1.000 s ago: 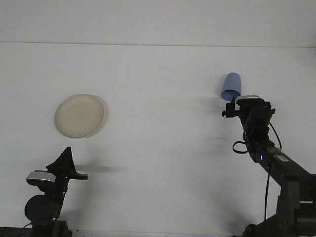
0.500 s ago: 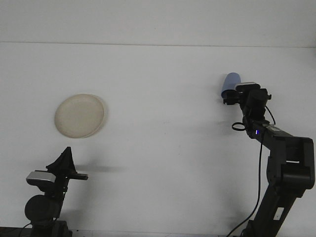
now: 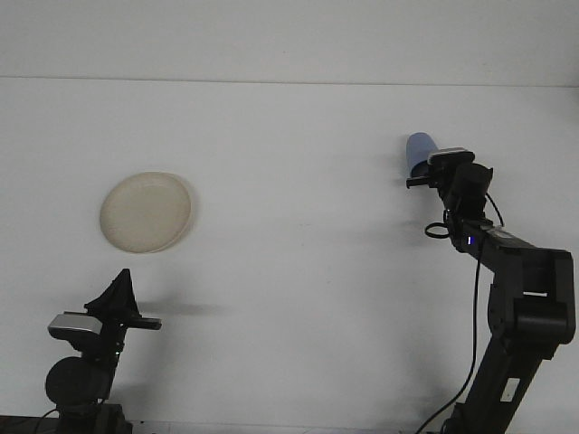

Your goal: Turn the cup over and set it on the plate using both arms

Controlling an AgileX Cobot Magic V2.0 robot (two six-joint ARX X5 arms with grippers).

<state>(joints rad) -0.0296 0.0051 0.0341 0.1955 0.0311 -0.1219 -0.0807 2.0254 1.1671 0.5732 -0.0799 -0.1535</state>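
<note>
A blue cup (image 3: 418,147) lies on its side on the white table at the right. My right gripper (image 3: 423,177) is up against its near side, and the gripper's black head hides the cup's near end. Whether it grips the cup cannot be made out. A cream round plate (image 3: 146,212) lies flat at the left, far from the cup. My left gripper (image 3: 123,282) rests low at the near left, in front of the plate, its fingers drawn together to a point with nothing in them.
The right arm's black links and cable (image 3: 507,271) run from the lower right corner up toward the cup. The table's far edge (image 3: 289,80) meets a white wall.
My right arm has stretched forward, and its gripper has closed in on the cup and now covers more of it. The left arm and the plate have not moved.
</note>
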